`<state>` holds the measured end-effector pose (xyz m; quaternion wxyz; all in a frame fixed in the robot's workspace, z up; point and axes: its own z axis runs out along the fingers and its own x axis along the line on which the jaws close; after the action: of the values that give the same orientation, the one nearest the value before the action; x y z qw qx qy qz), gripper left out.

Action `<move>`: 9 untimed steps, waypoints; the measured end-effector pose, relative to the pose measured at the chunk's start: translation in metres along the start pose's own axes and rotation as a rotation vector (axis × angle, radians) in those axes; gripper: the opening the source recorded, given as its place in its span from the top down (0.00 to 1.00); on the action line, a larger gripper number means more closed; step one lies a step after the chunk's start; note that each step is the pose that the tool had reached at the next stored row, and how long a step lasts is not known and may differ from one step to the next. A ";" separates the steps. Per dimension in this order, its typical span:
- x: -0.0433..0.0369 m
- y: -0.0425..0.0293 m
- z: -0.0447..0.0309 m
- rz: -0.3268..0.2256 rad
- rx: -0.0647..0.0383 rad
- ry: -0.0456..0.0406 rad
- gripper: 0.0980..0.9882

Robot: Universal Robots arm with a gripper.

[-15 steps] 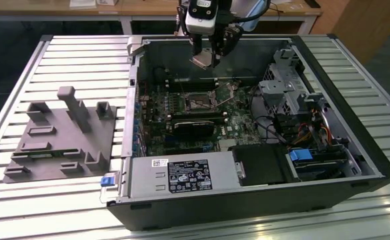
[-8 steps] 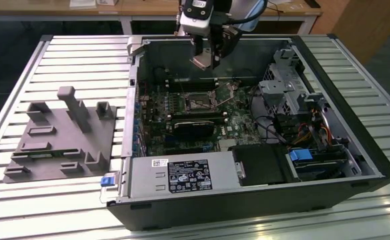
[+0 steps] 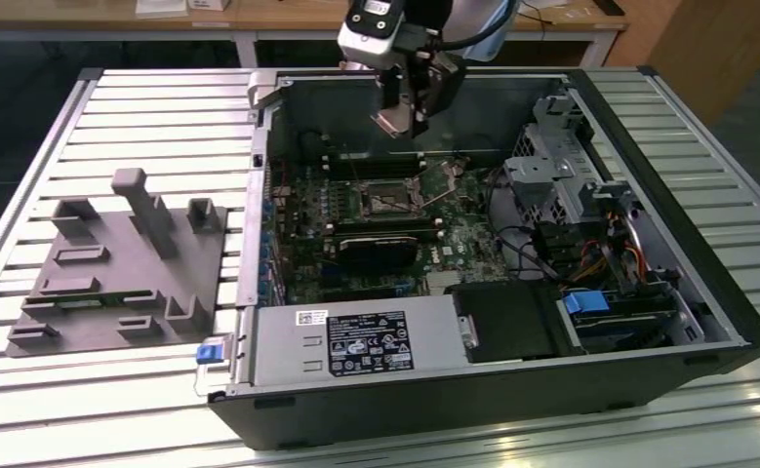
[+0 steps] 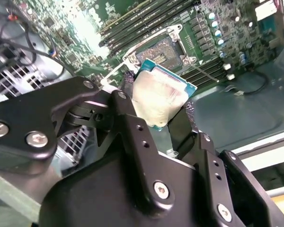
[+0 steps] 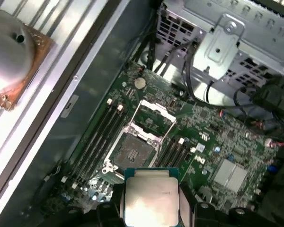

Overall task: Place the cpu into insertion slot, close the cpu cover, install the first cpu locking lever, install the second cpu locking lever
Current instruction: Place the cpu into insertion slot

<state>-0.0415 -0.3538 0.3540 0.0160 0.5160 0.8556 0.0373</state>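
At the exterior view's twelve o'clock from the dark square insertion slot (image 3: 386,203), a black-fingered gripper (image 3: 403,119) clasps the flat silver-grey square cpu (image 4: 160,100).

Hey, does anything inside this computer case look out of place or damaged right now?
Nothing stands out. The pincer holds the cpu clear of the empty insertion slot, whose cpu cover is swung open.

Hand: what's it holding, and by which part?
The hand holds the small flat square chip with a silver-grey metal top by two opposite edges.
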 end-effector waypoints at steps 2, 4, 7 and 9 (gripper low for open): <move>0.0000 0.0000 0.0006 0.035 0.000 -0.0028 0.50; 0.0000 -0.0001 0.0014 0.068 -0.001 -0.0055 0.50; 0.0000 -0.0002 0.0026 0.109 -0.001 -0.0092 0.50; 0.0001 -0.0002 0.0038 0.128 0.000 -0.0111 0.50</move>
<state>-0.0415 -0.3536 0.3501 0.0184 0.5700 0.8207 0.0355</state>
